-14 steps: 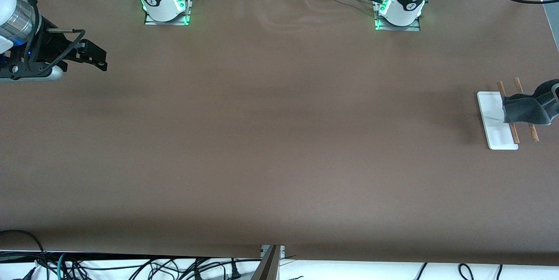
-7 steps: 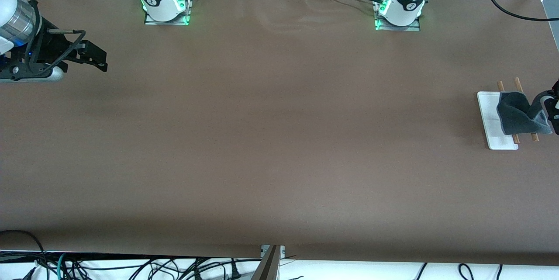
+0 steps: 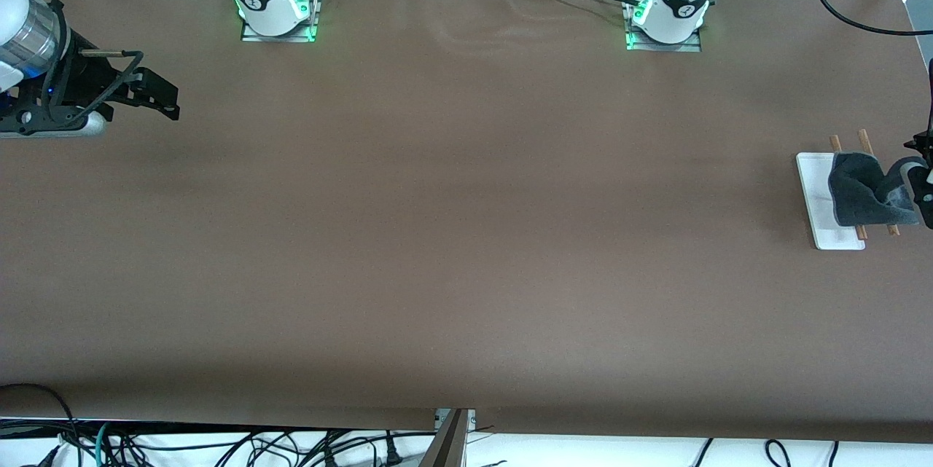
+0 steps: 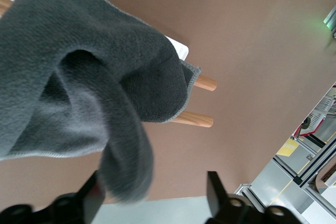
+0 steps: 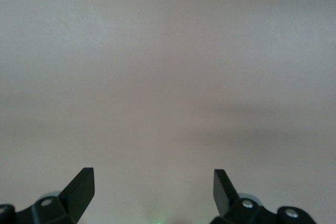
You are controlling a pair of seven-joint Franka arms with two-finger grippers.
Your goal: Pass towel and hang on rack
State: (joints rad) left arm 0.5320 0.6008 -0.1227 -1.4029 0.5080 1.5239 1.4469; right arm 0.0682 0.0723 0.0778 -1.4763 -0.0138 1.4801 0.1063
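The towel (image 3: pixel 864 190) is a soft, fuzzy cloth showing only its dark grey side, with a paler stitched hem along its edge. It lies draped in rumpled folds over the two rods of the rack (image 3: pixel 824 226), at about 3 o'clock in the front view, at the left arm's end of the table (image 3: pixel 466 234). The rack has a flat, smooth white rectangular base, and its two thin round wooden rods run side by side; their bare tips stick out from under the cloth at both ends. In the left wrist view the cloth (image 4: pixel 79 77) covers most of the rods (image 4: pixel 202 82), and one thick fold droops down between the fingers.

The left gripper (image 4: pixel 152 198) is just beside the rack, at the front view's 3 o'clock edge (image 3: pixel 922 183). Its dark, blocky fingers (image 4: pixel 215 190) are spread apart, and the hanging fold touches one of them without being pinched.

The right gripper (image 3: pixel 149 92) hangs over the table's right-arm end, at about 9 o'clock in the front view, and that arm waits. Its black fingers (image 5: pixel 81 187) stand wide apart (image 5: pixel 152 198) with only the matte brown tabletop (image 5: pixel 168 77) between them.
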